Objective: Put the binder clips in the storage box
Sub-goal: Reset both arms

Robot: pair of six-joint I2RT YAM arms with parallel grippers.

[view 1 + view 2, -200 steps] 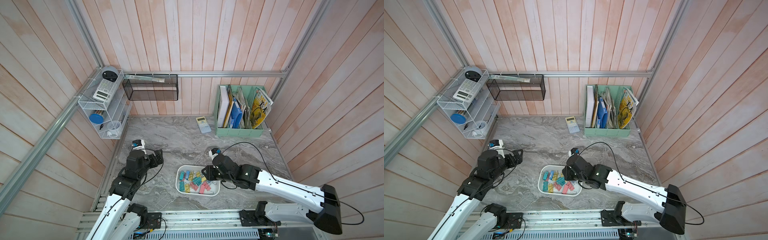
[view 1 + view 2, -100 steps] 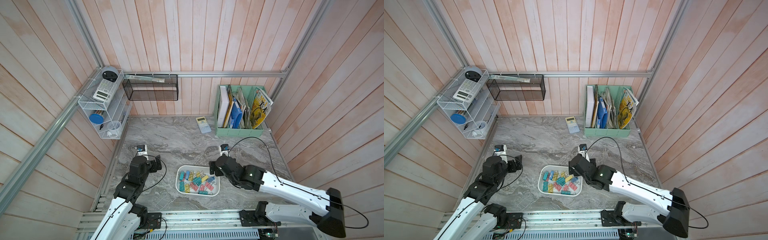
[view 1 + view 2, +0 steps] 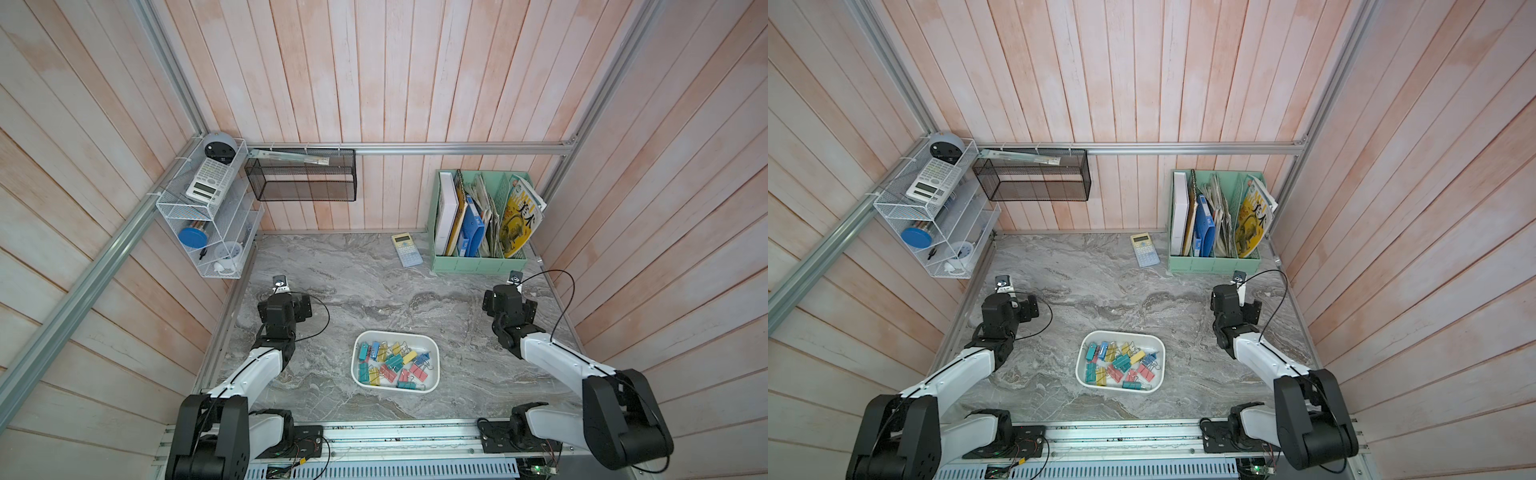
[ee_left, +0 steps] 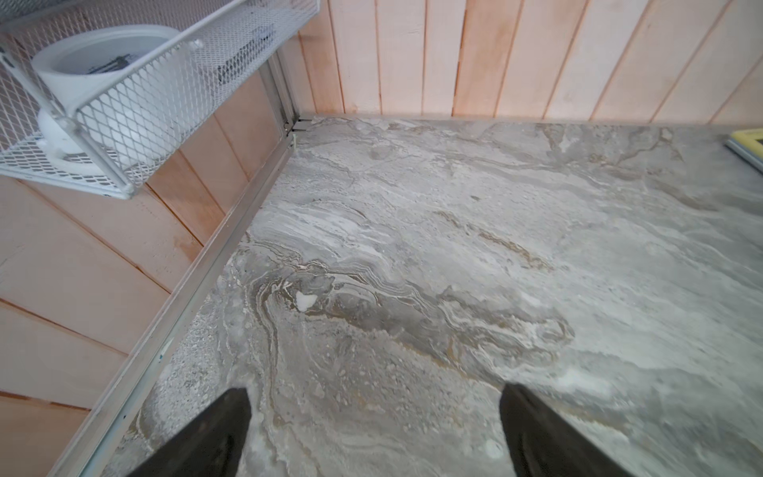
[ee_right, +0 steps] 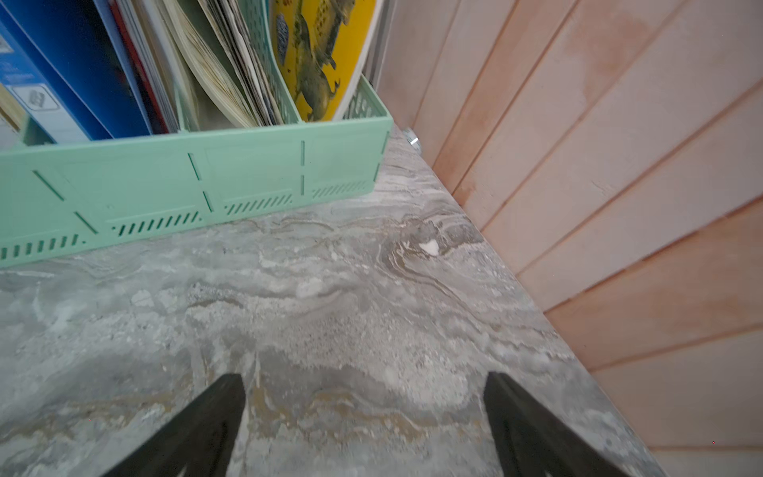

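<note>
The white storage box (image 3: 395, 334) (image 3: 1120, 333) sits near the front middle of the marble table. Several binder clips (image 3: 392, 362) (image 3: 1119, 362) in teal, pink, yellow and blue lie inside it. I see no clips on the table outside the box. My left gripper (image 3: 286, 300) (image 4: 375, 390) hovers over bare marble at the left, well away from the box, open and empty. My right gripper (image 3: 509, 300) (image 5: 365, 378) is at the right, just in front of the file holder, also open with only marble between its fingers.
A mint-green file holder (image 3: 478, 258) (image 5: 186, 181) with books stands at the back right. Next to it lies a calculator (image 3: 406, 249) (image 4: 747, 144). A white wire shelf (image 3: 208, 232) (image 4: 124, 103) hangs on the left wall, a black mesh basket (image 3: 303, 178) on the back wall.
My right gripper opened over the storage box, then swung away to the right, near the file holder. My left arm drew back towards the left wall.
</note>
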